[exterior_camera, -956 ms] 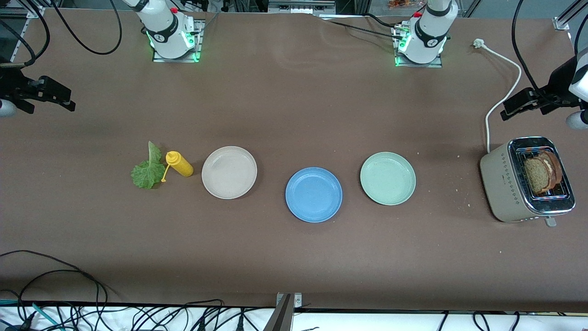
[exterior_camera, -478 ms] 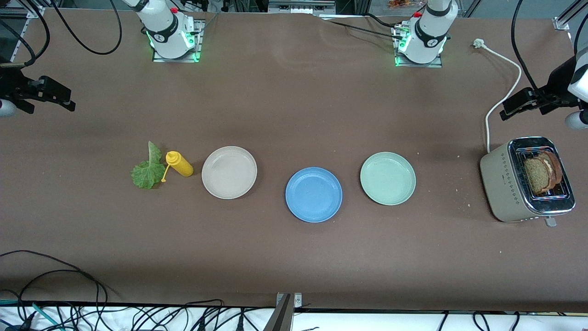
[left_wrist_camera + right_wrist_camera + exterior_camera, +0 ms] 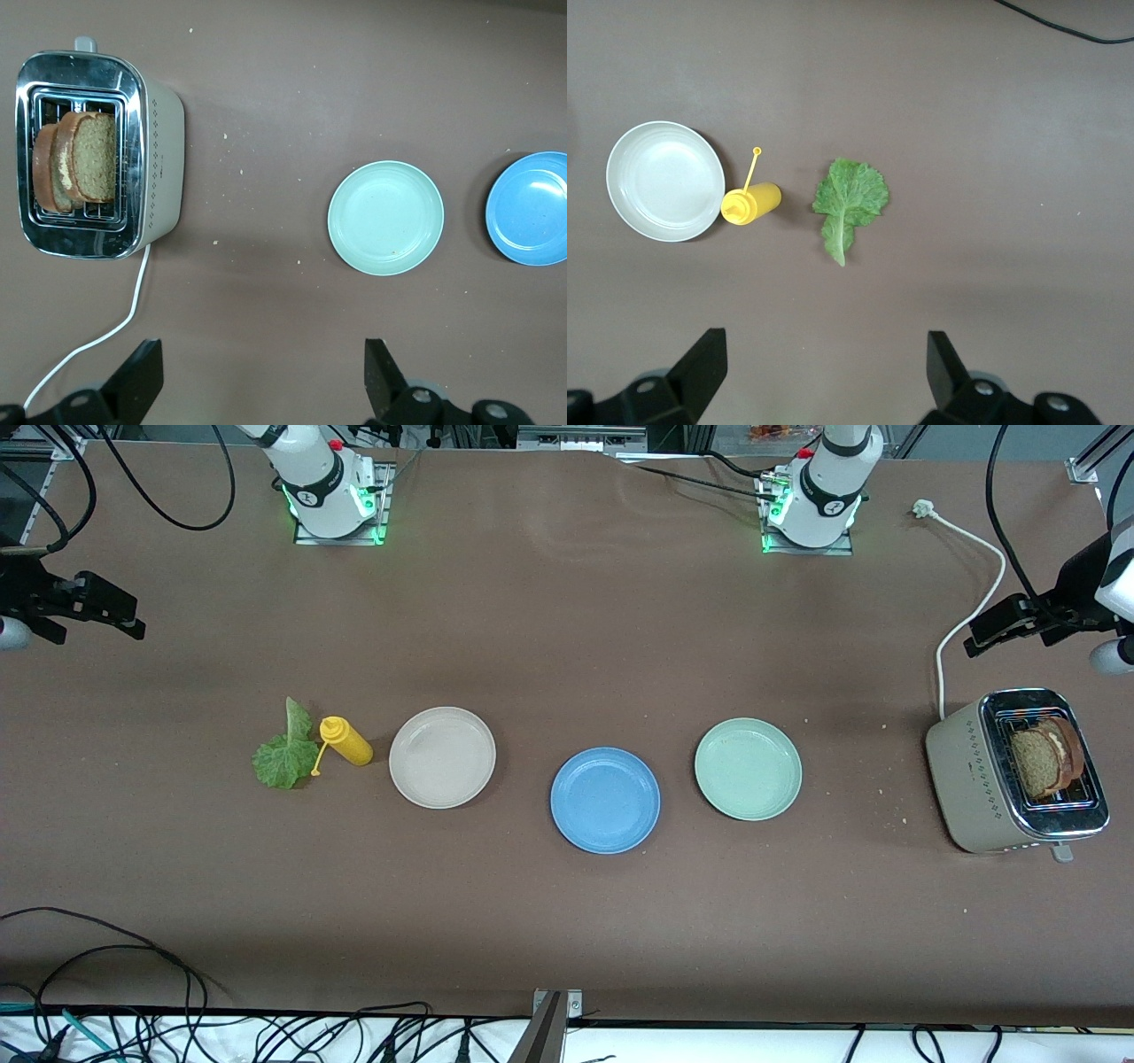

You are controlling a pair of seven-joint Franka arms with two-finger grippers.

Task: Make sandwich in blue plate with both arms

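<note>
Brown counter, nothing started: blue plate bare mid-counter. My left gripper hangs spread near the toaster holding bread; right gripper, spread, near the lettuce. Next: lift a slice.

Glossy blue plate, matt table
</note>
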